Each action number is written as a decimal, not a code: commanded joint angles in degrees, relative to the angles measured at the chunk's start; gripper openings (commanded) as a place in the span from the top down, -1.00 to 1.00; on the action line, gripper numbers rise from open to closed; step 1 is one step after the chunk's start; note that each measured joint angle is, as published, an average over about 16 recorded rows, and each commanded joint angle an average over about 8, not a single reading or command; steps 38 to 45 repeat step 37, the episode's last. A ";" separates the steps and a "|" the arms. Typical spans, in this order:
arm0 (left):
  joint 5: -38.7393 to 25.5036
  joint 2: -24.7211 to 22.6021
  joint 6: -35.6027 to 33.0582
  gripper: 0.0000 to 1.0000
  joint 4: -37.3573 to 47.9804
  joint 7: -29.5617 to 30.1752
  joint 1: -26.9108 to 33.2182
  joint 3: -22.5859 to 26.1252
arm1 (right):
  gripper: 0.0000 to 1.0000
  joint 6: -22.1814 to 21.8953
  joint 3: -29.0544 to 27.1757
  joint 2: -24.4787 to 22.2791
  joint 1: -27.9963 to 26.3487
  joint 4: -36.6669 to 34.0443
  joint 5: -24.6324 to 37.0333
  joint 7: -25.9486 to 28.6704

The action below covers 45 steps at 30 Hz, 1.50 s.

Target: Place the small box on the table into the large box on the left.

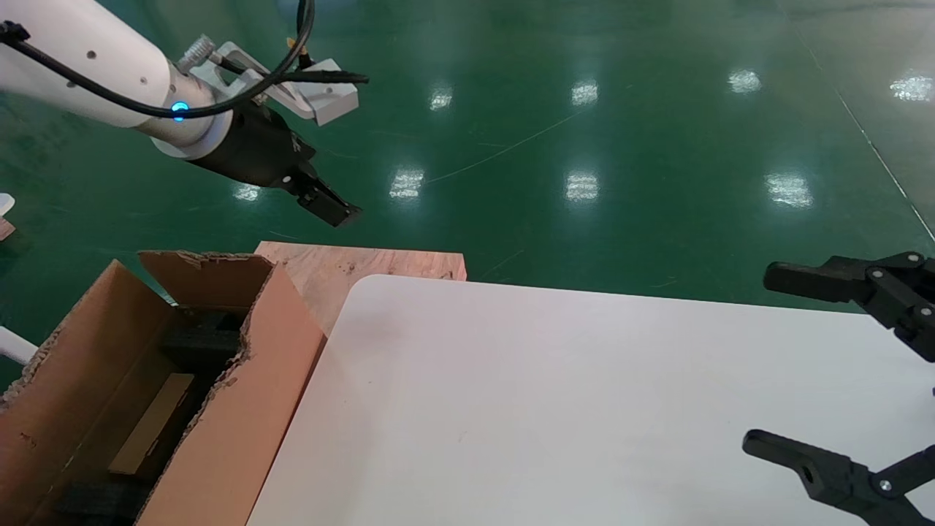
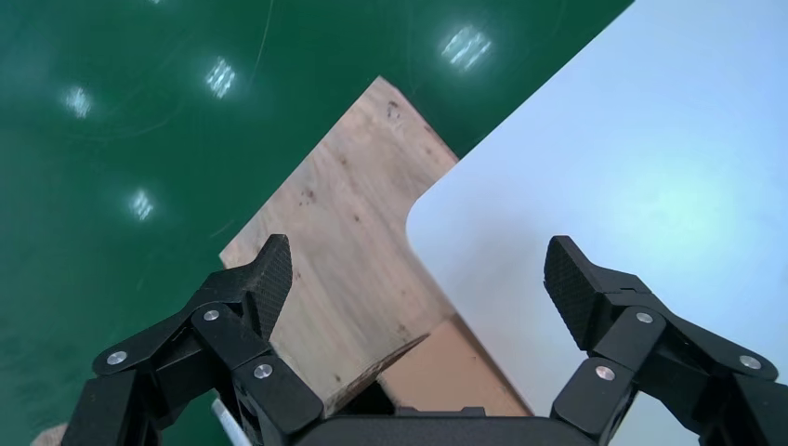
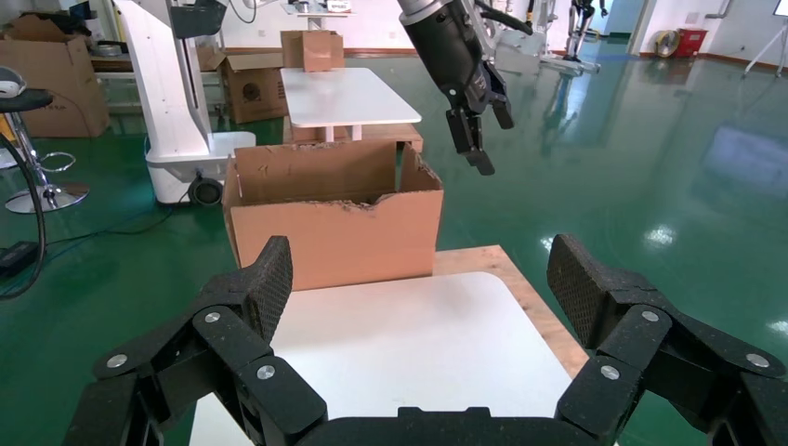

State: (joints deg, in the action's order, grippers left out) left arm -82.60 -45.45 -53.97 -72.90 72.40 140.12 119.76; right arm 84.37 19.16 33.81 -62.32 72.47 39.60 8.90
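The large box (image 1: pixel 248 394) stands open at the left of the table (image 1: pixel 548 402), with ragged flaps and black foam inside. The small box (image 1: pixel 150 424) lies inside it, flat on the bottom between the foam pieces. My left gripper (image 1: pixel 332 204) is open and empty, raised in the air above and beyond the large box's far end. In its own view, the left gripper (image 2: pixel 418 269) looks down on the box's flap (image 2: pixel 455 372) and the table corner (image 2: pixel 632 167). My right gripper (image 1: pixel 767 361) is open and empty over the table's right edge, and in its own view (image 3: pixel 418 265) it faces the large box (image 3: pixel 334 232).
A reddish wooden board (image 1: pixel 350 267) juts out from under the table's far left corner. Green floor lies beyond. The right wrist view shows a white robot base (image 3: pixel 177 102), another white table (image 3: pixel 344 93) and more cartons (image 3: pixel 251 88) behind the large box.
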 commanded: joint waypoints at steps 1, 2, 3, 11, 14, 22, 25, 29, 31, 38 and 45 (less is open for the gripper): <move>0.61 -0.26 -0.06 -1.00 -0.09 -0.56 -0.77 -1.15 | -1.00 0.00 0.00 0.00 0.00 -0.01 0.00 0.00; 1.22 -0.10 -0.54 -1.00 -0.10 -1.49 -1.95 -2.71 | -1.00 0.00 0.00 0.00 0.00 -0.01 0.00 0.00; 1.91 0.08 -1.09 -1.00 -0.11 -2.54 -3.28 -4.47 | -1.00 0.00 0.00 0.00 0.00 -0.01 0.00 0.00; 7.59 1.60 -5.57 -1.00 -0.19 -11.19 -14.30 -19.00 | -1.00 0.00 0.01 0.00 0.00 -0.01 -0.01 -0.01; 9.71 2.16 -7.24 -1.00 -0.23 -14.41 -18.40 -24.40 | -1.00 0.00 0.01 0.00 -0.01 -0.01 -0.01 -0.01; 15.36 3.67 -11.70 -1.00 -0.31 -23.01 -29.35 -38.85 | -1.00 0.00 0.02 -0.01 -0.01 -0.01 -0.01 -0.01; 17.47 4.23 -13.37 -1.00 -0.34 -26.22 -33.45 -44.25 | -1.00 -0.01 0.02 -0.01 -0.01 -0.01 -0.02 -0.01; 20.27 4.98 -15.58 -1.00 -0.38 -30.49 -38.88 -51.42 | -1.00 -0.01 0.03 -0.01 -0.01 -0.01 -0.02 -0.02; 21.70 5.36 -16.70 -1.00 -0.40 -32.66 -41.64 -55.06 | -1.00 -0.01 0.03 -0.01 -0.01 -0.01 -0.02 -0.02; 24.88 6.20 -19.21 -1.00 -0.45 -37.49 -47.80 -63.18 | -1.00 -0.01 0.03 -0.01 -0.01 -0.01 -0.02 -0.02; 24.88 6.20 -19.21 -1.00 -0.45 -37.49 -47.80 -63.18 | -1.00 -0.01 0.03 -0.01 -0.01 -0.01 -0.02 -0.02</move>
